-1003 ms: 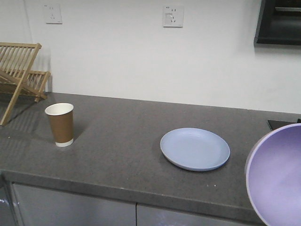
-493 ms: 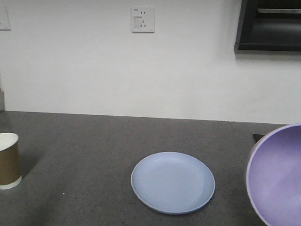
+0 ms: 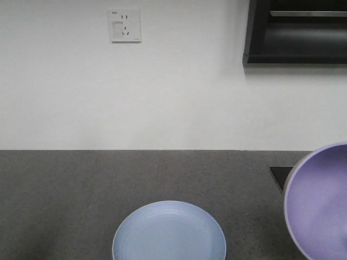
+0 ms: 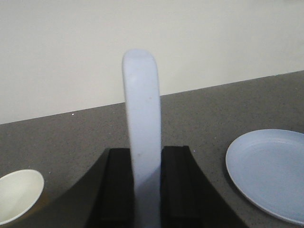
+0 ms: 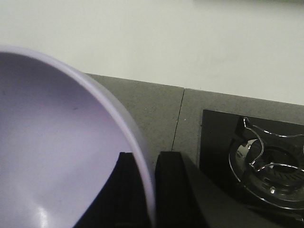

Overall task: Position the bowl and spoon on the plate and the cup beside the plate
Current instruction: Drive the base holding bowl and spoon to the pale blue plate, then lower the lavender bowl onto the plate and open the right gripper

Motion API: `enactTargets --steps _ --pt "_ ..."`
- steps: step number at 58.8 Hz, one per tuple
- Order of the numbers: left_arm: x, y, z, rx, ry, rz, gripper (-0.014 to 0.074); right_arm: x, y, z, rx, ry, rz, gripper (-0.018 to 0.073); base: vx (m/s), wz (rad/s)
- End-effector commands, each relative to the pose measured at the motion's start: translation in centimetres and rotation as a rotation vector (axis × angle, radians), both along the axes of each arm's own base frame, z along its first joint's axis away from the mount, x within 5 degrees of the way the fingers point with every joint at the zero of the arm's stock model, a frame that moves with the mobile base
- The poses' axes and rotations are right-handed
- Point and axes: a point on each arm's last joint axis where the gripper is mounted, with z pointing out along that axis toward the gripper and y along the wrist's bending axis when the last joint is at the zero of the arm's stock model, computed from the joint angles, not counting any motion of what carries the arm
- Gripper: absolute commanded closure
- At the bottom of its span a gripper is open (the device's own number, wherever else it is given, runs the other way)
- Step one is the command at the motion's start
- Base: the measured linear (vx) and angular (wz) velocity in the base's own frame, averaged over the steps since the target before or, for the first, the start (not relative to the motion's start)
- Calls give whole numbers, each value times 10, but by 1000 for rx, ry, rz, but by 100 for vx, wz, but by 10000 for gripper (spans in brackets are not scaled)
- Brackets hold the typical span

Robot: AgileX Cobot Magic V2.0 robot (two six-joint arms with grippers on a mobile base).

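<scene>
While the left gripper [image 4: 145, 153] is closed on the spoon [image 4: 141, 114], its two black fingers [image 4: 116, 185] press the pale strip from either side. The spoon's rounded end stands upright toward 12 o'clock, and its lower end is hidden between them. In that wrist view the plate [image 4: 270, 173] lies flat on the grey counter [image 4: 71, 137] at 4 o'clock, cut by the frame edge. The cup [image 4: 16, 194] sits at 8 o'clock, showing its white inside and a sliver of brown wall. Cup and plate are well apart, with the gripper between them in the picture.

The right gripper [image 5: 146, 161] is clamped on the bowl [image 5: 52, 142], the thin lavender rim running down between its dark fingers. The bowl is tipped steeply, so its inside fills the view from 9 to 6 o'clock. A metal burner [image 5: 266, 161] on a black hob sits at 4 o'clock, past a seam in the counter.

From the front, the plate [image 3: 168, 233] rests at 6 o'clock, partly cut off below. The bowl [image 3: 320, 203] hangs at 4 o'clock with its opening turned toward the camera, apart from the plate. A white socket [image 3: 125, 25] is on the wall [image 3: 162, 97] at 11 o'clock, and a dark cabinet [image 3: 298, 32] is at 1 o'clock.
</scene>
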Motion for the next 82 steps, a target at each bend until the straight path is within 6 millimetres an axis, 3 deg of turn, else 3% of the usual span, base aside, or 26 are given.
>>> enactTargets --steps 1,82 --pt "0 0 14 -28 -91 10 593 -1 -2 17 15 -118 -24 568 17 -13" --pt "0 1 14 -28 -92 10 593 1 -3 21 11 -159 -34 568 5 0"
